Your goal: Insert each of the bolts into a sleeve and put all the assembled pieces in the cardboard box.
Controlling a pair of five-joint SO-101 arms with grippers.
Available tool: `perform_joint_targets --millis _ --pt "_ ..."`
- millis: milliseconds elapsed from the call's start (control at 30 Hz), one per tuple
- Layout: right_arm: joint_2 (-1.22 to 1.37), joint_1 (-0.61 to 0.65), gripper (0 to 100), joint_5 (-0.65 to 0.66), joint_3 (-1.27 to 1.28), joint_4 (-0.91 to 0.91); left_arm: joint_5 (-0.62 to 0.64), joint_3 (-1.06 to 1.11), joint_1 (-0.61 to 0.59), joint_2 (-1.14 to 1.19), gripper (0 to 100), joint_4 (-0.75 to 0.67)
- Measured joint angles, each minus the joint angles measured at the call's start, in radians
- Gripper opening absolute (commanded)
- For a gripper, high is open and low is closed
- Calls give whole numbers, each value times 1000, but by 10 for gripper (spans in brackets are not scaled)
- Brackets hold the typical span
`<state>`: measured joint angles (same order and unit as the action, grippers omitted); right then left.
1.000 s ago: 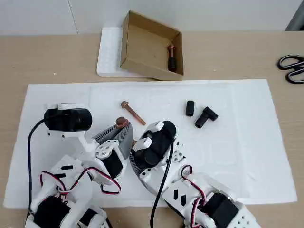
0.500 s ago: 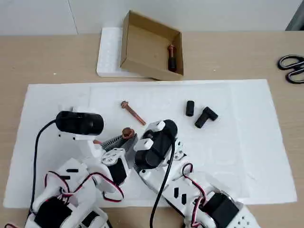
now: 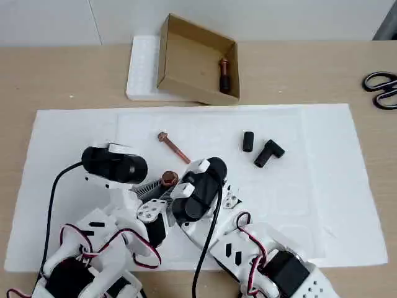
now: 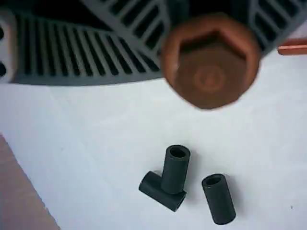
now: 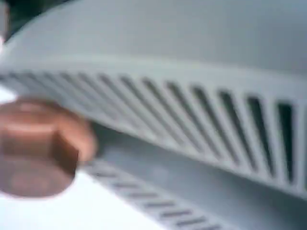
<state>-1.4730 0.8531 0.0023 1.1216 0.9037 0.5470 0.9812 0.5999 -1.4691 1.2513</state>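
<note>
My left gripper (image 3: 161, 186) is shut on a copper bolt (image 3: 169, 179), whose hexagonal head (image 4: 210, 67) looms close in the left wrist view between the grey ribbed fingers (image 4: 86, 52). My right gripper (image 3: 180, 198) sits right beside it, touching or nearly so, and the right wrist view has the bolt head (image 5: 38, 148) at its edge. A second bolt (image 3: 173, 147) lies loose on the white sheet just beyond. Three black sleeves lie to the right: one alone (image 3: 248, 141) and two leaning on each other (image 3: 268, 153). The cardboard box (image 3: 186, 37) holds one assembled piece (image 3: 224, 76).
A white foam sheet (image 3: 310, 205) covers the work area on the wooden table. The box rests partly on a white foam block (image 3: 141, 68) at the back. Scissors (image 3: 381, 89) lie at the far right edge.
My left arm has swung right and slightly nearer, carrying the bolt up against the right gripper. The right arm has shifted a little to the left.
</note>
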Motion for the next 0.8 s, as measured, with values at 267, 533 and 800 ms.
perform_joint_targets --millis 267,533,800 --pt "2 -3 3 2 2 2 -2 6 0 0 83 0" --pt "2 -25 3 2 2 2 -2 12 -25 -2 130 0" --pt "0 -28 3 3 -2 -3 2 20 -23 0 152 5"
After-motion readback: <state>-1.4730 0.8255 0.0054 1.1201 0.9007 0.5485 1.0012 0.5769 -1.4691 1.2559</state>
